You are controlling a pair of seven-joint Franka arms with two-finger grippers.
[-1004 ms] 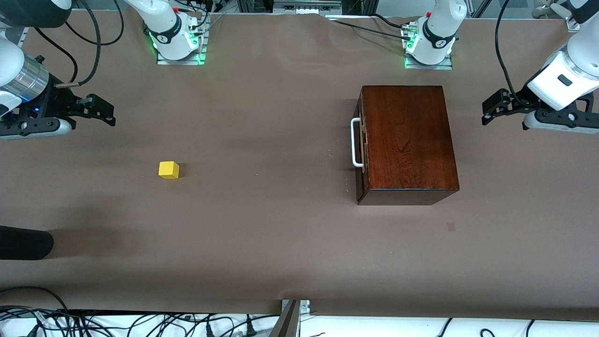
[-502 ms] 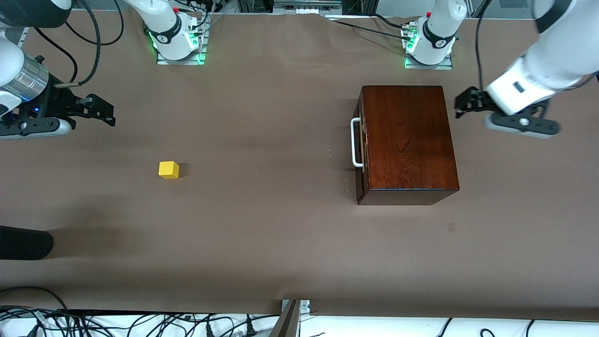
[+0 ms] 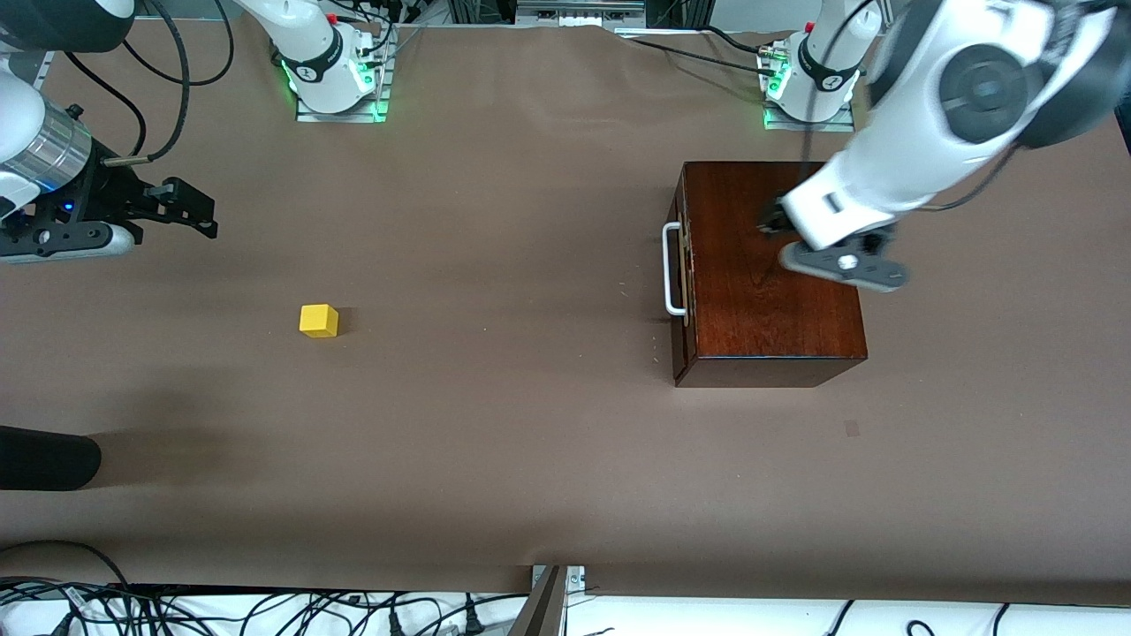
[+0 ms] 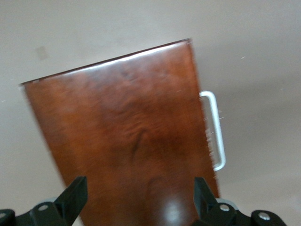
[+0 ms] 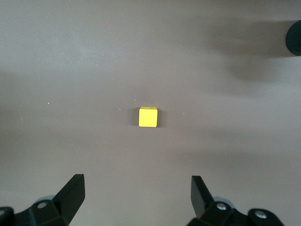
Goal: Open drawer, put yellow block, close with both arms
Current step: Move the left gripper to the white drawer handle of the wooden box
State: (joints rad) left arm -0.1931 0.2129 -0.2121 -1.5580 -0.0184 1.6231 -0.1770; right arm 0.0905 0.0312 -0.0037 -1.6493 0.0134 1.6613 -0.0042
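A: Item one, the drawer (image 3: 682, 274). Condition?

B: Fully shut in its glossy dark mahogany box (image 3: 769, 265), which sits on the table (image 3: 530, 442) toward the left arm's end, nearer the edge where the bases stand. Dark reddish front, white U-shaped bar handle (image 3: 671, 269) facing the table's middle. No pale tray showing.

A: Item two, the yellow block (image 3: 319, 320)?

B: Small bright cube, plain faces, resting flat on the table toward the right arm's end, well apart from the box.

A: Left gripper (image 3: 778, 231)?

B: Over the box lid, jaws spread wide, holding nothing. The left wrist view shows polished wood between its fingers (image 4: 75, 195) and the handle off to one side.

A: Right gripper (image 3: 190, 208)?

B: Waiting above the table near the right arm's edge, jaws wide apart, empty; the block lies in clear sight in its wrist view.

A: Risks, in your judgement?

B: The handle bar is thin and close to the front, so a misjudged descent could strike the lid or pinch only the bar's end. A pull with the box unbraced may drag the whole box across the smooth covering. The cube, being small, may be knocked aside by an off-centre closing.
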